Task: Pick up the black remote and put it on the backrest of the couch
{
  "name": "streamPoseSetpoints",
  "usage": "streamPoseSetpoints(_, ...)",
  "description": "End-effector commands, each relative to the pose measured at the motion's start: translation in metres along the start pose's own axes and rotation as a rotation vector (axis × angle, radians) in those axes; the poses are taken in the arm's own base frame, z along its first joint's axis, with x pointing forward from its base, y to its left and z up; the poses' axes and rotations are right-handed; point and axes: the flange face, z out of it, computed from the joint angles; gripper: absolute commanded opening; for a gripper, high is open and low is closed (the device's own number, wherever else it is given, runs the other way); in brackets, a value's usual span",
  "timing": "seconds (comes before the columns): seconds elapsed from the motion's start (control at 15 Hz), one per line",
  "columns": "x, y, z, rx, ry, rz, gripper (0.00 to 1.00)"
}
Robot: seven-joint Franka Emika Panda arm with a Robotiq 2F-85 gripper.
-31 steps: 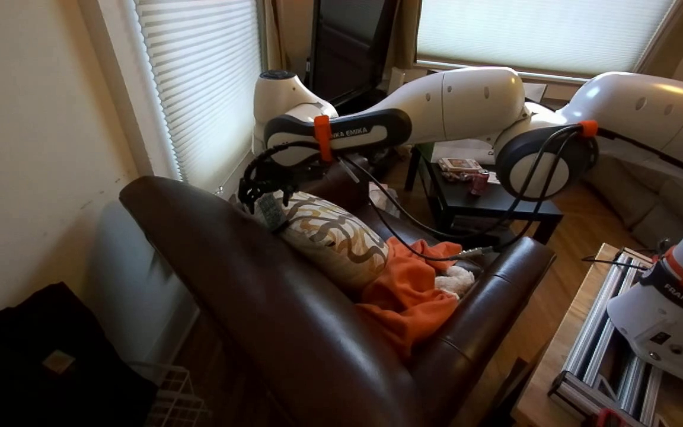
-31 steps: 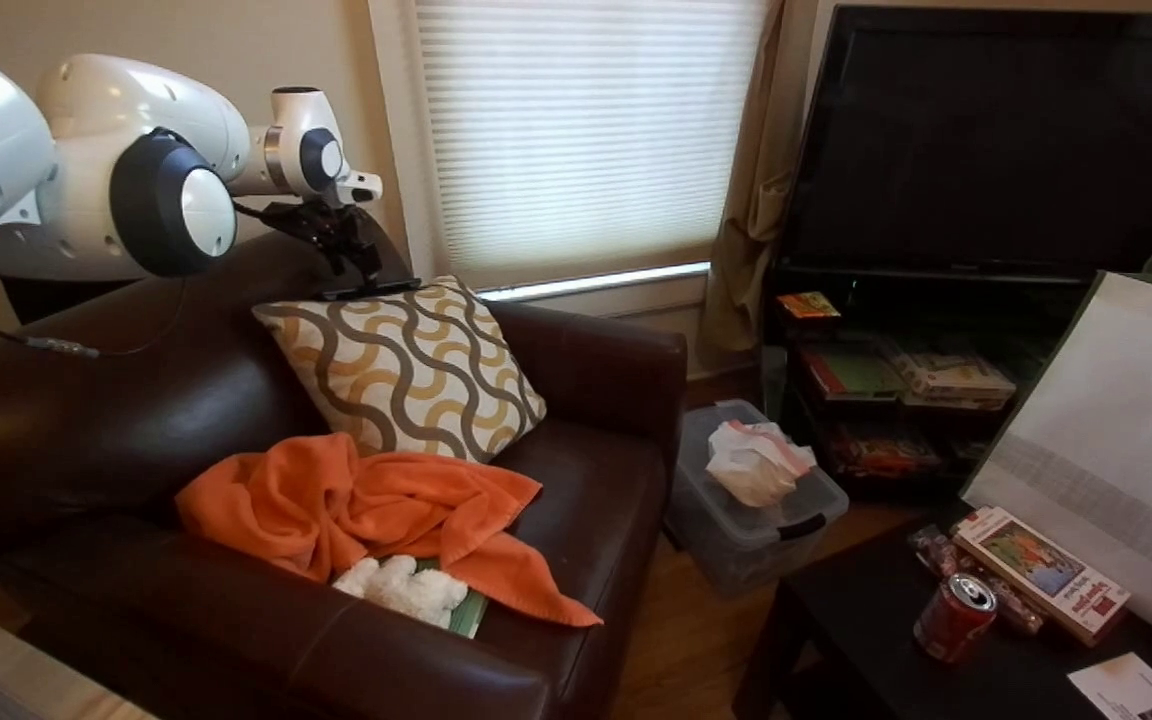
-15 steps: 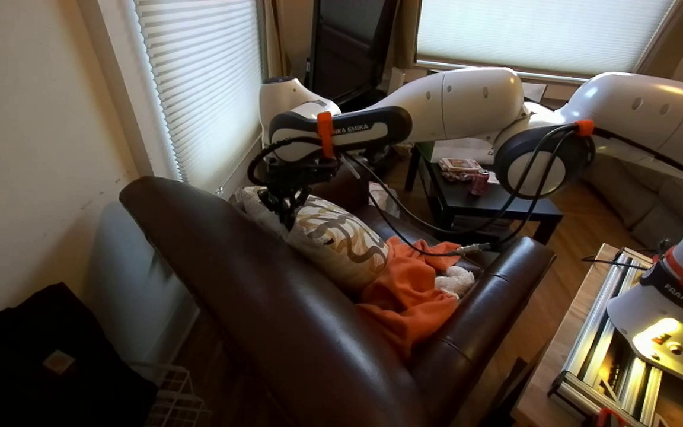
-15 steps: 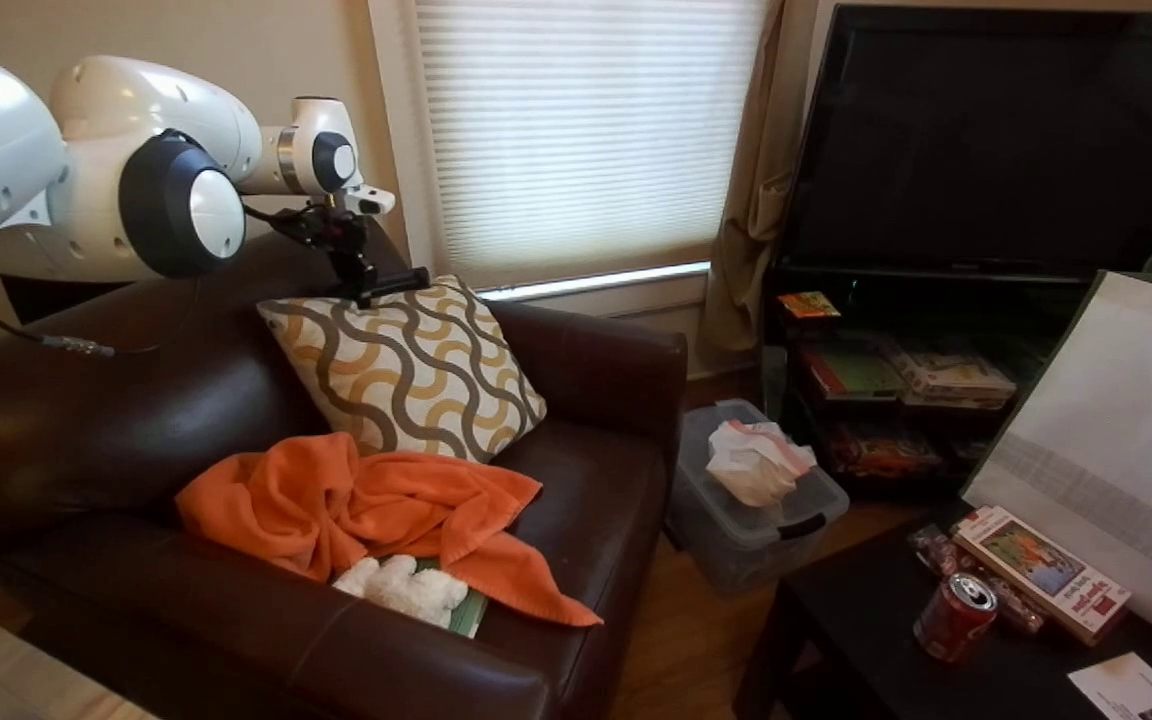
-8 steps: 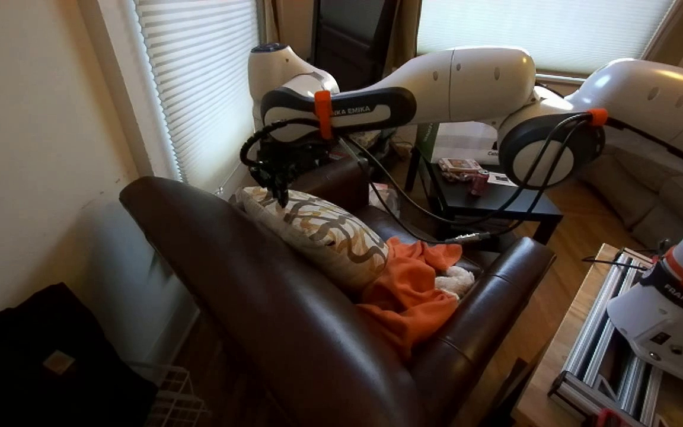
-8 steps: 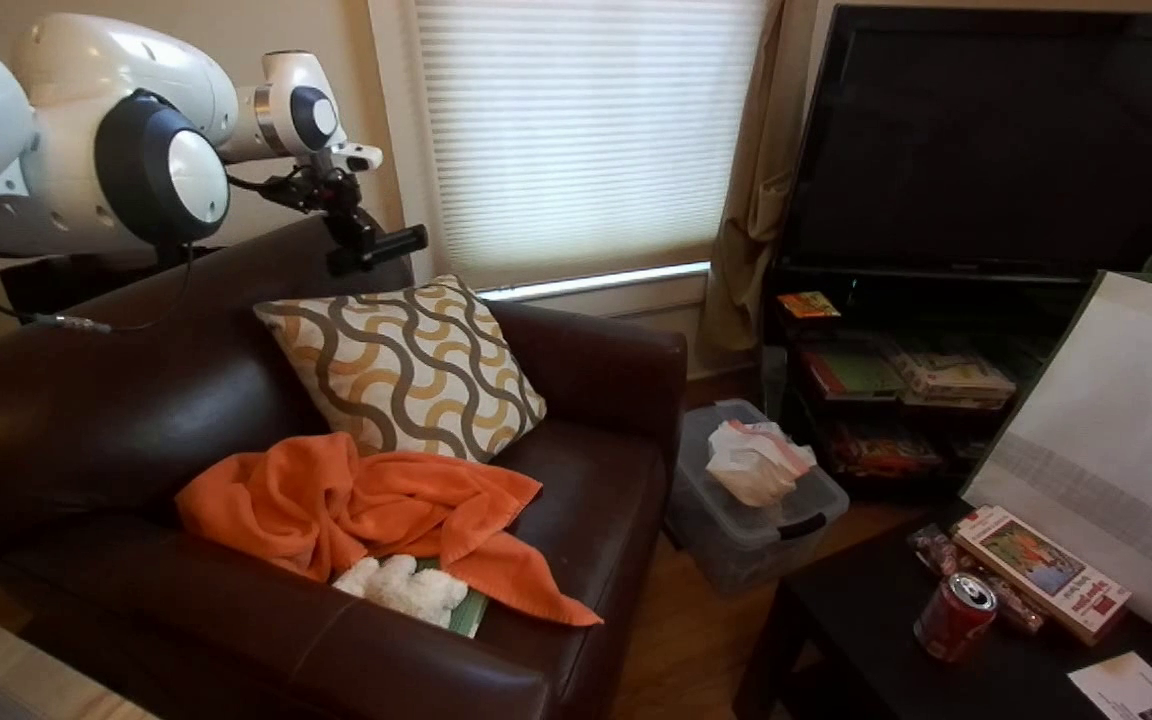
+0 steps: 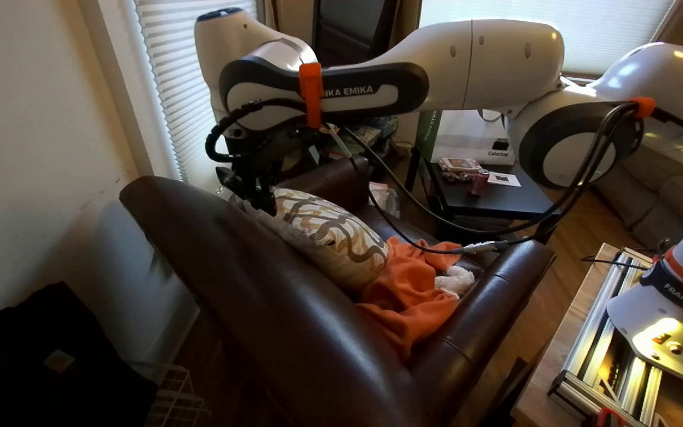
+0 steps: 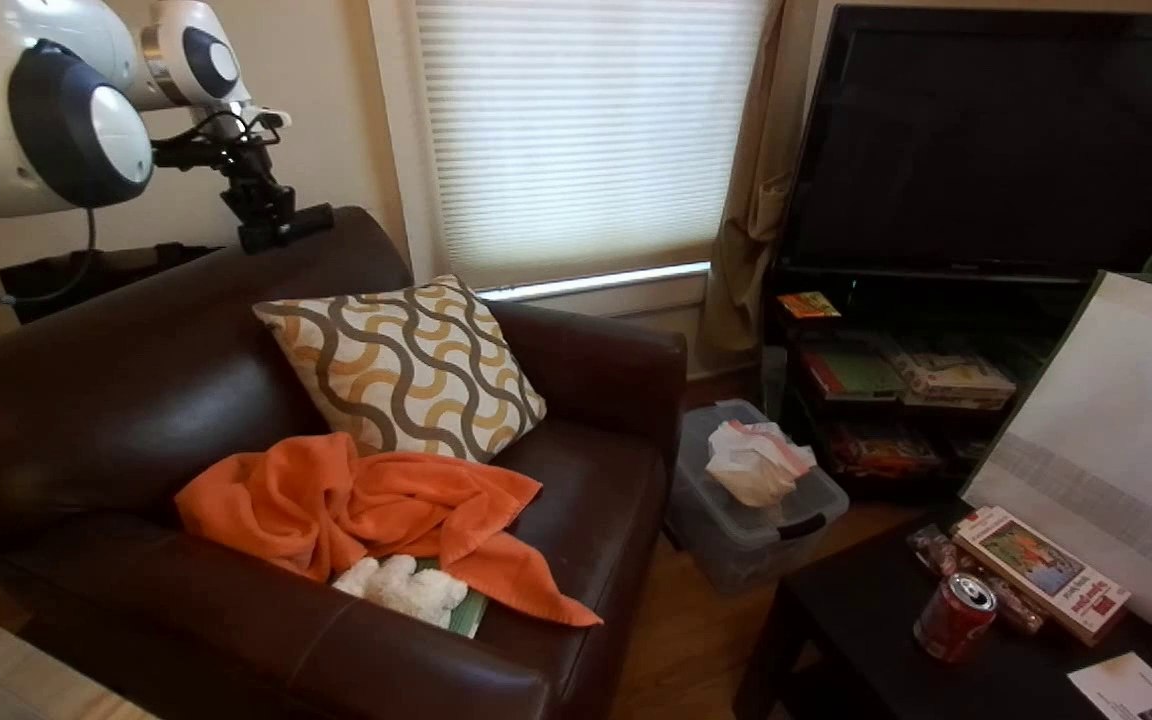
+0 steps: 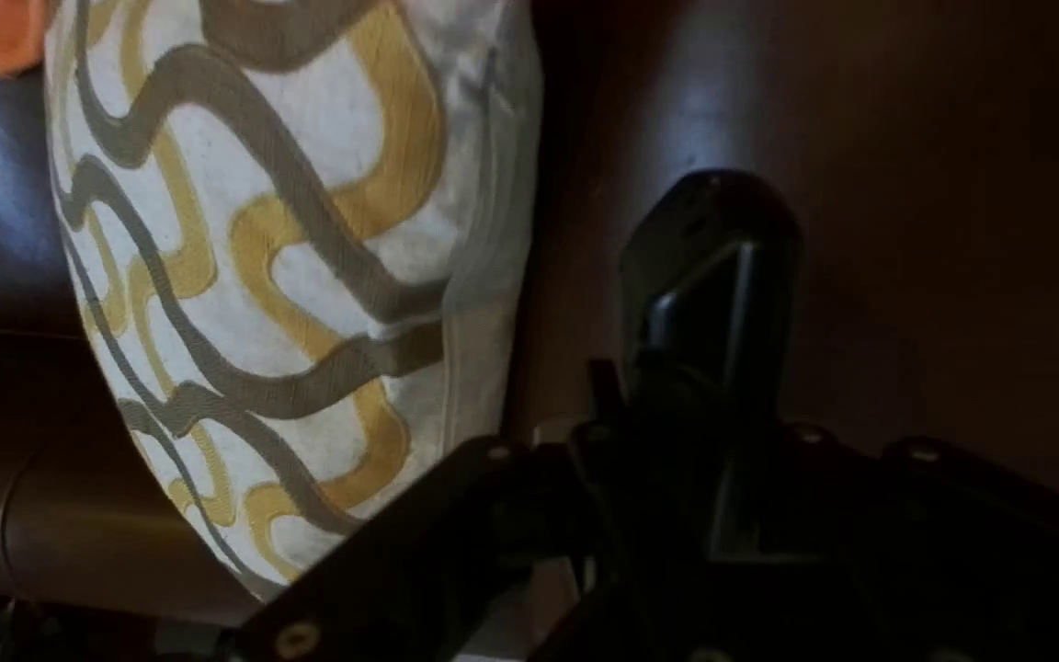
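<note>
The black remote [image 8: 306, 224], a slim dark bar, sticks out of my gripper [image 8: 266, 208], which is shut on it. In the wrist view the remote [image 9: 713, 285] points away from the jaws over dark brown leather. The backrest of the couch [image 7: 246, 284] shows its rounded top edge in both exterior views. My gripper stands by the far end of that backrest [image 8: 136, 330], higher than the patterned cushion; whether the remote touches the leather I cannot tell. Arm and cables darken the gripper [image 7: 255, 193] in an exterior view, so the remote is hard to make out there.
The patterned cushion [image 8: 416, 370] leans on the backrest beside my gripper. An orange blanket [image 8: 366, 500] and a white plush toy [image 8: 406, 590] lie on the seat. Window blinds [image 7: 199, 77] and the wall are close behind. A low black table [image 7: 490, 196] stands farther off.
Now gripping the remote, my gripper has risen off the cushion's top and shifted toward the backrest. The whole arm has lifted. Cushion and blanket look the same.
</note>
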Motion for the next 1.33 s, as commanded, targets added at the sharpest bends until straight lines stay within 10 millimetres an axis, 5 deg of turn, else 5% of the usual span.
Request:
streamPoseSetpoints(0.0, -0.054, -0.051, -0.037, -0.162, -0.05, -0.076, 0.07)
streamPoseSetpoints(0.27, -0.093, -0.096, -0.054, -0.151, -0.062, 0.126, 0.07)
streamPoseSetpoints(0.33, -0.087, -0.093, -0.049, -0.158, -0.047, 0.031, 0.29)
streamPoseSetpoints(0.67, -0.091, -0.098, -0.051, -0.157, -0.041, 0.105, 0.29)
streamPoseSetpoints(0.73, -0.09, -0.096, -0.051, -0.156, -0.042, 0.108, 0.07)
streamPoseSetpoints(1.27, -0.057, -0.093, -0.052, -0.137, 0.179, -0.014, 0.07)
